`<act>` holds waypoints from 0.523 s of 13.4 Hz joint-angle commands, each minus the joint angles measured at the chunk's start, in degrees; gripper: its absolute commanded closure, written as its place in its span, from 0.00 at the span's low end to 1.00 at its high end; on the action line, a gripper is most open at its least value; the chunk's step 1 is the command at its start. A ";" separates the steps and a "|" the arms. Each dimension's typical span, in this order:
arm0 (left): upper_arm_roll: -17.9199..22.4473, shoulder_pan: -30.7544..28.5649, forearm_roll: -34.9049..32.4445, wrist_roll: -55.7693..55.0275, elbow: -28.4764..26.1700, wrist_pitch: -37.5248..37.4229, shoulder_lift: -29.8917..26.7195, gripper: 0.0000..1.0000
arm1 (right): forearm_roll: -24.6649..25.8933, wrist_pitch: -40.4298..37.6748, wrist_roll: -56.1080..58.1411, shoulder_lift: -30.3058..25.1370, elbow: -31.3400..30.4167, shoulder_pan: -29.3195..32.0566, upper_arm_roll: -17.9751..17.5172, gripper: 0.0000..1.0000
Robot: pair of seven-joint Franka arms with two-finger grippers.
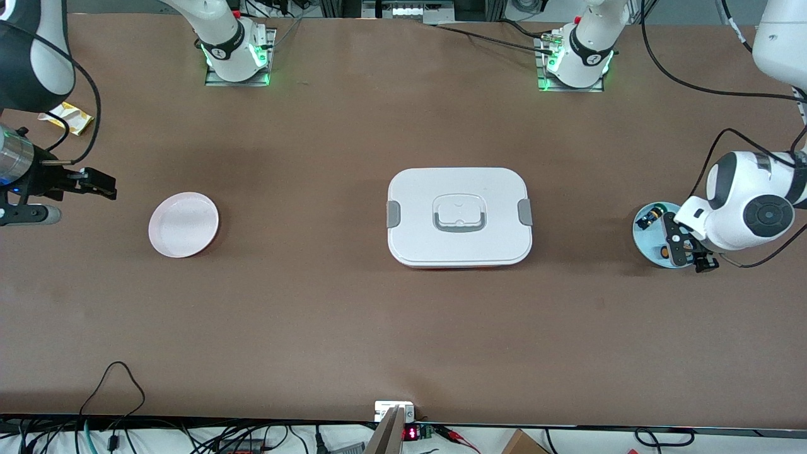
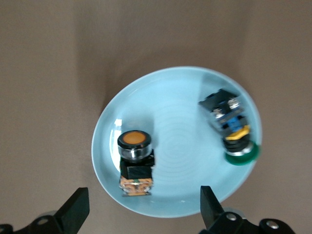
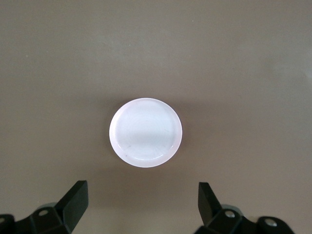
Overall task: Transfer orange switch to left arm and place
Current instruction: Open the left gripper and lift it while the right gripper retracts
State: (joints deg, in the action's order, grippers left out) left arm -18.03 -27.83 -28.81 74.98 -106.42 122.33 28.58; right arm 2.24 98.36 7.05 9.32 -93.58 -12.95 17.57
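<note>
Brown tabletop (image 1: pixel 315 302) carries three main things in a row. At its middle lies the white box (image 1: pixel 459 217), lid on, with grey clips at both short ends and a grey-edged handle recess on top. Toward the right arm's end sits a pink plate (image 1: pixel 183 224), bare inside. Toward the left arm's end sits a pale blue plate (image 2: pixel 185 141), which holds two switches.

One is the orange switch (image 2: pixel 135 163), lying in the blue plate with its orange cap up and its tan and brass end toward the plate's rim. The second switch (image 2: pixel 230 129), black with blue, yellow and a green cap, lies in the same plate, well apart from the orange one, with its green cap at the rim.

Left tool (image 1: pixel 684 247) hangs over the blue plate, its fingers (image 2: pixel 73 212) spread wide and gripping nothing; in the left wrist view the orange switch shows between the two fingertips, with neither finger touching it.

Right tool (image 1: pixel 94 183) hangs over the tabletop at the right arm's end, beside the pink plate, spread wide and bare. Its fingers (image 3: pixel 74 204) frame the pink plate in the right wrist view.

A yellow wrapper (image 1: pixel 69 118) lies on the tabletop near the right arm's end, farther from the front camera than the pink plate.
</note>
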 commanded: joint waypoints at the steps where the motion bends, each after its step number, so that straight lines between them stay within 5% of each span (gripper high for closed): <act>1: -3.76 0.15 4.45 -1.13 5.85 -13.39 -1.77 0.00 | -1.19 -3.60 -2.12 -2.01 0.86 0.21 -0.78 0.00; 7: -14.82 0.41 8.77 -23.78 17.10 -36.42 -1.86 0.00 | -0.93 -6.68 -4.32 -4.39 0.86 5.05 -6.05 0.00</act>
State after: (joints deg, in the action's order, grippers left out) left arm -29.52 -27.53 -21.59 58.16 -93.88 92.49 26.23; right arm 1.77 93.64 4.98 5.97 -92.95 -9.27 14.00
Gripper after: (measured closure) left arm 0.000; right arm 0.000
